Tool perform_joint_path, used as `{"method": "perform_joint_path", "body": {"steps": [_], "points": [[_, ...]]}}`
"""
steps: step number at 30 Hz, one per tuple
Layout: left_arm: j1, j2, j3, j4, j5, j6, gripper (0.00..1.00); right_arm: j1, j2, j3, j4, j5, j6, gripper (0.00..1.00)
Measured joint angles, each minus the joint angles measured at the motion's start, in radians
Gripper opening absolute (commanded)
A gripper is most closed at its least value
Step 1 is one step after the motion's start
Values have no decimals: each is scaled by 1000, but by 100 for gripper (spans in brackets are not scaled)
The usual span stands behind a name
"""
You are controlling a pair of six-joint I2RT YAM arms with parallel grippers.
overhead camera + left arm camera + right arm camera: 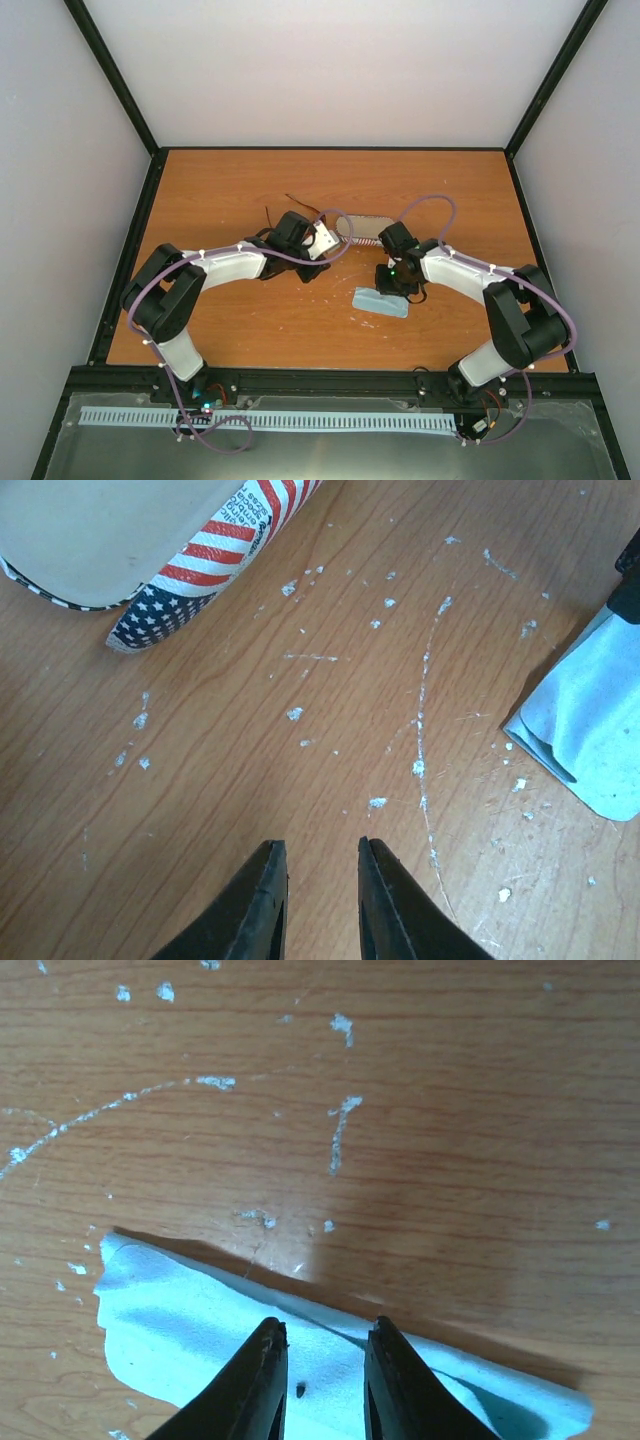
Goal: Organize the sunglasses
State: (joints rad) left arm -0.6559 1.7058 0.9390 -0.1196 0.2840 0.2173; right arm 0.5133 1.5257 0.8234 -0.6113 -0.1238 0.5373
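Observation:
Of the sunglasses [268,217] I see only thin dark temple arms sticking out behind my left wrist in the top view; the lenses are hidden. The flag-patterned case [190,565] lies open at the table's middle, its pale inside facing up. My left gripper [322,852] hovers low over bare wood just in front of the case, jaws a little apart with nothing between them. My right gripper [324,1332] hangs over the folded light blue cloth [190,1330], jaws slightly apart, the cloth showing through the gap.
The case [365,228] sits between both wrists, and the cloth [380,302] lies just in front of it. The wooden table [220,190] is speckled with white flecks. Black frame rails and white walls enclose its sides and back.

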Motion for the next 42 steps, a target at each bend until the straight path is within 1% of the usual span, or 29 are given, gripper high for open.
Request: {"method": "perform_joint_path", "body": {"steps": [7, 9, 14, 20, 29, 38, 42], "points": [[2, 0, -11, 3, 5, -2, 23, 0, 27, 2, -4, 20, 10, 23], [3, 0, -13, 8, 5, -3, 23, 0, 38, 2, -7, 19, 10, 21], [3, -7, -21, 15, 10, -3, 23, 0, 46, 2, -10, 19, 11, 14], [3, -9, -31, 19, 12, -3, 23, 0, 51, 2, -10, 19, 9, 3], [3, -9, -43, 27, 12, -4, 22, 0, 44, 3, -18, 18, 10, 3], [4, -21, -58, 36, 12, -10, 23, 10, -110, -13, -21, 9, 32, 3], [4, -26, -60, 38, 12, -10, 23, 23, -113, -37, -18, 0, 32, 3]]}}
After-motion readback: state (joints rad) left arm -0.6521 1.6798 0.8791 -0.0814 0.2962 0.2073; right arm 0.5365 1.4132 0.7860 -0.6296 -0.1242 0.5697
